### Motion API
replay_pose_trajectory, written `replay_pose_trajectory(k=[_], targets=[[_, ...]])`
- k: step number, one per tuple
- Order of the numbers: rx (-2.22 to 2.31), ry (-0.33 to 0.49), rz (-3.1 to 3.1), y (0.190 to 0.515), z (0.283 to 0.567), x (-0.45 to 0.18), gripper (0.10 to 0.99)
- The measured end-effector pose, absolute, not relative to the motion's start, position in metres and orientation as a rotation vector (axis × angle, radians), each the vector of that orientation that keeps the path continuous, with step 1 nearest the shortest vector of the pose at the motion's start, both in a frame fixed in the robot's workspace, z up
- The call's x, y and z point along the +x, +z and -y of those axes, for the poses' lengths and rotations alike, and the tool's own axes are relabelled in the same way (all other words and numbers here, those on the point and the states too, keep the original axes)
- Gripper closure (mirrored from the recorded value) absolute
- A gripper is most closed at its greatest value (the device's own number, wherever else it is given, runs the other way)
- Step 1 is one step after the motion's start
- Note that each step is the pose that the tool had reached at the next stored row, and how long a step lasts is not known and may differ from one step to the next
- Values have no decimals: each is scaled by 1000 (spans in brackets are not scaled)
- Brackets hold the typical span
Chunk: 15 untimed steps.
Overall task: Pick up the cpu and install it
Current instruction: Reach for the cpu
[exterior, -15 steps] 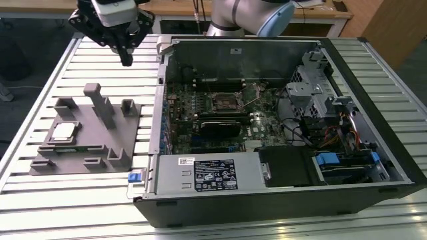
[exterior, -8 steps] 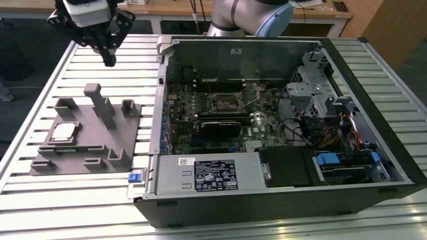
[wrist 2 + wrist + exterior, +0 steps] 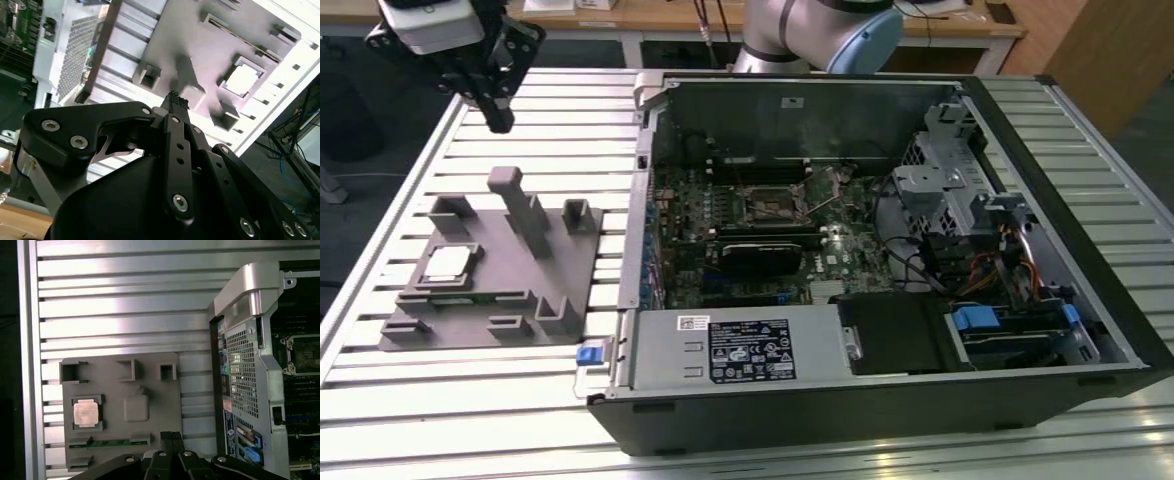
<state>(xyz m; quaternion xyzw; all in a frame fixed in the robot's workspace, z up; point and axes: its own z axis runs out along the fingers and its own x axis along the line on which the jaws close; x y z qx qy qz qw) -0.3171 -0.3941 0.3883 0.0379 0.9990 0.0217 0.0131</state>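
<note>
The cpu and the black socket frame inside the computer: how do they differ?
The cpu is pale and silvery; the socket frame is black. The cpu lies on the grey fixture outside the case; the socket frame sits on the motherboard inside it. Both are square and lie flat.

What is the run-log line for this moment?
gripper: shut, empty, raised clear of cpu | cpu: lying in grey fixture, untouched | computer: open, cpu not installed

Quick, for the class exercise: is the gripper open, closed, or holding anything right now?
Gripper: closed, holding nothing. The cpu lies in the grey fixture, apart from the gripper.
</note>
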Motion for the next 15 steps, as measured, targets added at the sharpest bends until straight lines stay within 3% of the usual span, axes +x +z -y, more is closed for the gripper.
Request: replay_pose_trajectory(k=[15], targets=[[118, 68, -3115, 385, 394, -378, 980]])
